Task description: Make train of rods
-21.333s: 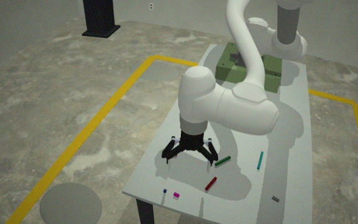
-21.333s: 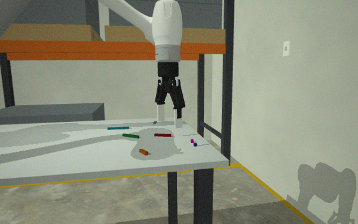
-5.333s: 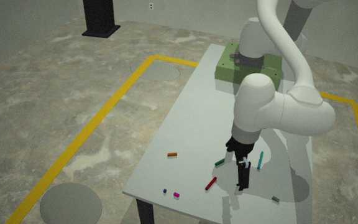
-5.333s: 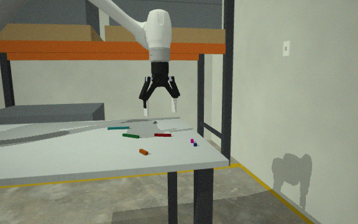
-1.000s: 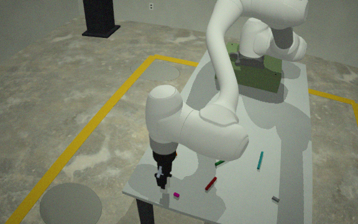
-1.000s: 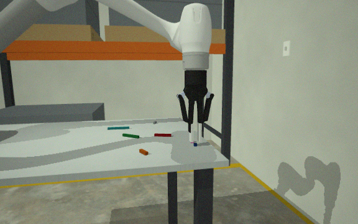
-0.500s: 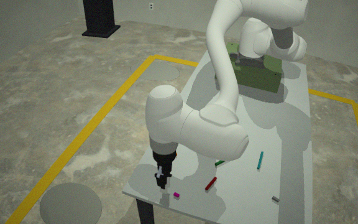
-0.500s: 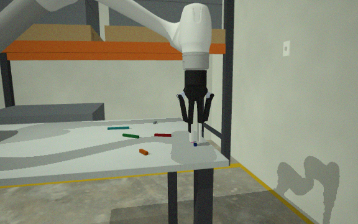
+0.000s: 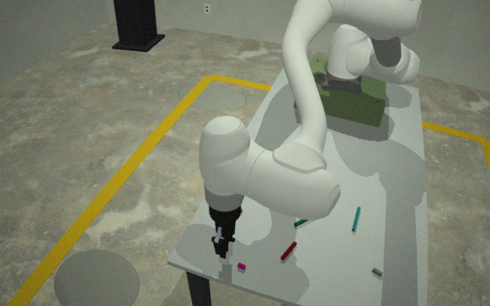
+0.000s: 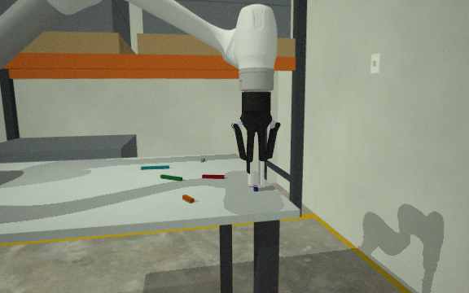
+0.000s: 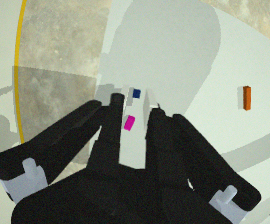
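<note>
My gripper hangs upright just above the table's near left corner. Its fingers stand narrowly apart with nothing between them. A small blue rod lies on the table just below the fingertips. A short magenta rod lies right beside it and shows through the finger gap in the wrist view. The turquoise rod, green rod, red rod, grey rod and orange rod lie apart on the table.
The white table ends close to the gripper at its front and left edges. The arm's green base block stands at the far end. A dark shelf post rises well behind the gripper.
</note>
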Robot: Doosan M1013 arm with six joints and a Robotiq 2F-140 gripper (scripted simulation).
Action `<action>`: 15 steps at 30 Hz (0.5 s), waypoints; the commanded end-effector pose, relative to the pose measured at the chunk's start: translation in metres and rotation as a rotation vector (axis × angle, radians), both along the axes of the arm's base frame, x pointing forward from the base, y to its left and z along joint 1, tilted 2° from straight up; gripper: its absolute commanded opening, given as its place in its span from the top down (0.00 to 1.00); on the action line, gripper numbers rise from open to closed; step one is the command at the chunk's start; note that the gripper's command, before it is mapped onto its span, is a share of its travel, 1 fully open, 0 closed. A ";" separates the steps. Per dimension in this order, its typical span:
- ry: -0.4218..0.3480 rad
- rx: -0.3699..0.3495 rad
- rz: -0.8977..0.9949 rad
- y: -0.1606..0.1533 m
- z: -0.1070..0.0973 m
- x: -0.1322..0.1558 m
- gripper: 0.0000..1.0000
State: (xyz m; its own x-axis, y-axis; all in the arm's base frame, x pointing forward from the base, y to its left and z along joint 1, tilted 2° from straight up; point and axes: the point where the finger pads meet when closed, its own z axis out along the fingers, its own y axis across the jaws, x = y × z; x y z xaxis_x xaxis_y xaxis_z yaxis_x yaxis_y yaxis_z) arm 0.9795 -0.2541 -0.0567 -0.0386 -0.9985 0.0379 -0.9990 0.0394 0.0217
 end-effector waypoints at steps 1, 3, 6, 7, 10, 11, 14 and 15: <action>0.000 0.000 0.000 0.000 0.000 0.000 0.77; 0.000 0.000 0.000 0.000 -0.001 0.000 0.77; 0.000 0.000 0.000 0.000 -0.002 0.000 0.77; 0.000 0.000 0.000 0.000 -0.003 0.000 0.77; 0.000 0.000 0.000 0.000 -0.006 0.000 0.77; 0.000 0.000 0.000 0.000 -0.007 0.000 0.77; 0.000 0.000 0.000 0.000 -0.008 0.000 0.77; 0.000 0.000 0.000 0.000 -0.009 0.000 0.77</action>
State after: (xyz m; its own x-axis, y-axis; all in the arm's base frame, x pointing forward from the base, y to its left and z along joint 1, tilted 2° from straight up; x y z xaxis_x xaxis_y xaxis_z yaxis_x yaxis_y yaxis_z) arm 0.9793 -0.2544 -0.0653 -0.0386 -0.9985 0.0379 -0.9990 0.0394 0.0217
